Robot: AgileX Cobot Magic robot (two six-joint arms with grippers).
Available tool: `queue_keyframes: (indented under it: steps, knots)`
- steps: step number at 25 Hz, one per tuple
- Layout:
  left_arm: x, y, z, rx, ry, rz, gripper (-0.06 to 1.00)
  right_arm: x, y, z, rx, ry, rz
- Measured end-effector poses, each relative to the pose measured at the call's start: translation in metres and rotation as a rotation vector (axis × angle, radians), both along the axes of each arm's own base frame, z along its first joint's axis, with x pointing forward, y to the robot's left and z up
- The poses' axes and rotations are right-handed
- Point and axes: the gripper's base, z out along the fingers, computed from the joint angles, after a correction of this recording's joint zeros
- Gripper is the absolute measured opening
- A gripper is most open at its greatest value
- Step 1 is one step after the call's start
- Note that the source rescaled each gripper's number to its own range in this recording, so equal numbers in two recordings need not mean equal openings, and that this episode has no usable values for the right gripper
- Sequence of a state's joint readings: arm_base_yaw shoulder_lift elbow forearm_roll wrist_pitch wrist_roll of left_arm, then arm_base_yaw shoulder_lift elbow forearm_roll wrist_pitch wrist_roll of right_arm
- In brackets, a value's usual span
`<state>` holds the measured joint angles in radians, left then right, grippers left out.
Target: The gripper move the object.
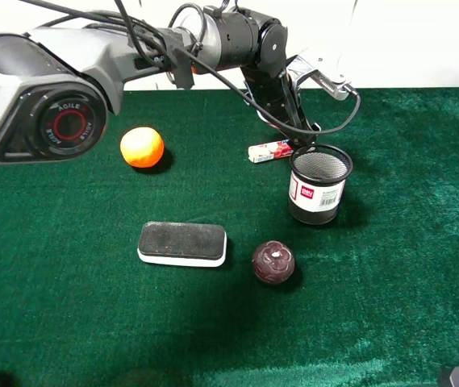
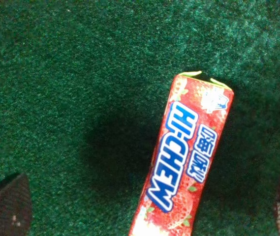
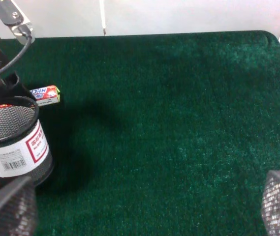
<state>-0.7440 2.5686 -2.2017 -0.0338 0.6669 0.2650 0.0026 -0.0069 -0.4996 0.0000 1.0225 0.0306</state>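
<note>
The green cloth [image 1: 406,266] covers the whole table. My left arm [image 1: 68,72] stretches across it toward the black mesh cup [image 1: 319,184], and its joint ring reads "AGILE" (the rest of the ring is too small for me to read). The cup wears a white label with a red mark and a barcode, but I cannot read its print. Nearer the camera than the cup and to its left lie the black-and-white eraser [image 1: 182,243] and the dark red ball [image 1: 273,262]. The orange ball [image 1: 142,147] sits well to the cup's left.

The candy roll [image 2: 186,162] lies flat on the cloth just beside the cup, at its far left. My left gripper [image 2: 147,209] is spread wide and grips nothing; the roll lies between my fingertips [image 2: 7,206] and touches neither. Blue letters spell "HI-CHEW" over red strawberries, with smaller characters alongside. My right gripper [image 3: 144,206] is likewise wide apart and empty.
</note>
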Motion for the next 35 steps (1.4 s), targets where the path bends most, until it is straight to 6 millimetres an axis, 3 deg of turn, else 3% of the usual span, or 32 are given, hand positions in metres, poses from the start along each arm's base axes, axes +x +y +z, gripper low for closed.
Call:
queue_keyframes:
  steps: [18,25,28,35]
  knots:
    - [0.013,0.008,0.042,0.047,-0.04,-0.002,1.0,0.0,0.0,0.0,0.0,0.0,0.0]
    - [0.008,0.012,0.064,0.076,0.02,0.01,1.0,0.0,0.0,0.0,0.0,0.0,0.0]
    - [0.003,0.018,0.08,0.095,0.039,0.014,1.0,0.0,0.0,0.0,0.0,0.0,0.0]
    - [-0.01,0.036,0.139,0.118,0.015,0.024,1.0,0.0,0.0,0.0,-0.001,0.0,0.0]
